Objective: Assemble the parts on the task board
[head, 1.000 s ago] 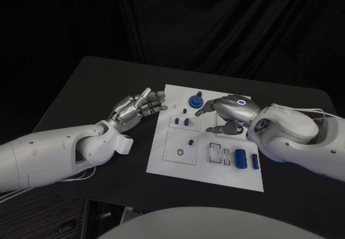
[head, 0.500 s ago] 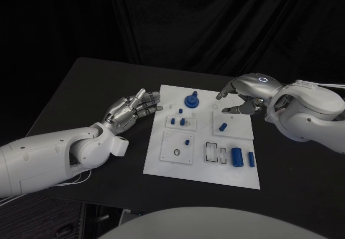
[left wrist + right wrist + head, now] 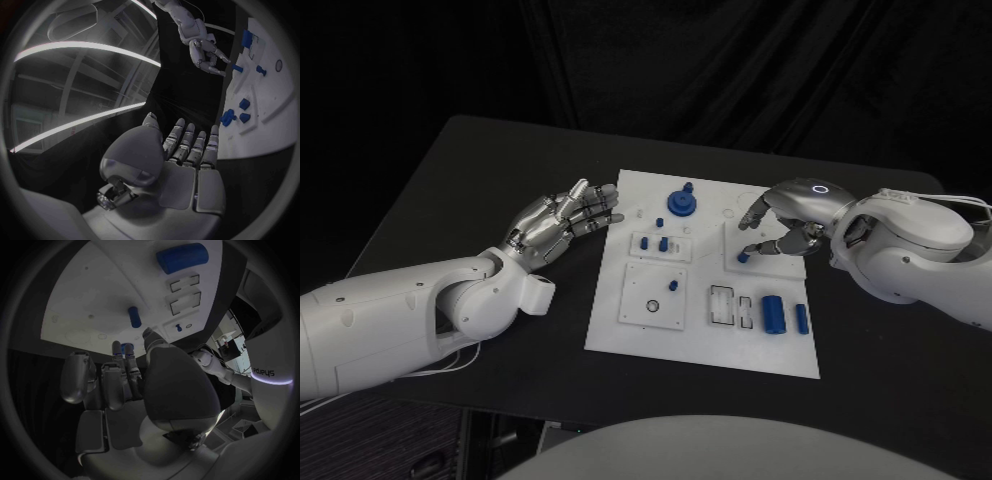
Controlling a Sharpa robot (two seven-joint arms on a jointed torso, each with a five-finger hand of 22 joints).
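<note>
The white task board (image 3: 704, 335) lies mid-table. On it are a round blue knob (image 3: 682, 203), small blue pegs (image 3: 665, 244), a thick blue cylinder (image 3: 775, 312) and a slim blue one (image 3: 802, 318). My right hand (image 3: 785, 222) hovers over the board's far right plate, fingers curved down toward a short blue peg (image 3: 744, 257) lying there. In the right wrist view that peg (image 3: 134, 316) lies just beyond the fingertips, and a bit of blue (image 3: 127, 347) shows between them; whether it is held is unclear. My left hand (image 3: 567, 220) is off the board's left edge, flat and holding nothing.
A black ring (image 3: 655, 307) sits on the near left plate, beside rectangular slots (image 3: 733, 305). The left wrist view shows the board (image 3: 265, 107) and the right hand (image 3: 206, 52) beyond my left hand (image 3: 181, 155). Bare black table (image 3: 473, 190) surrounds the board.
The right hand lifted away from the board's middle toward the far right, leaving a short peg on the right plate, then came back down close to that peg. The left hand barely moved.
</note>
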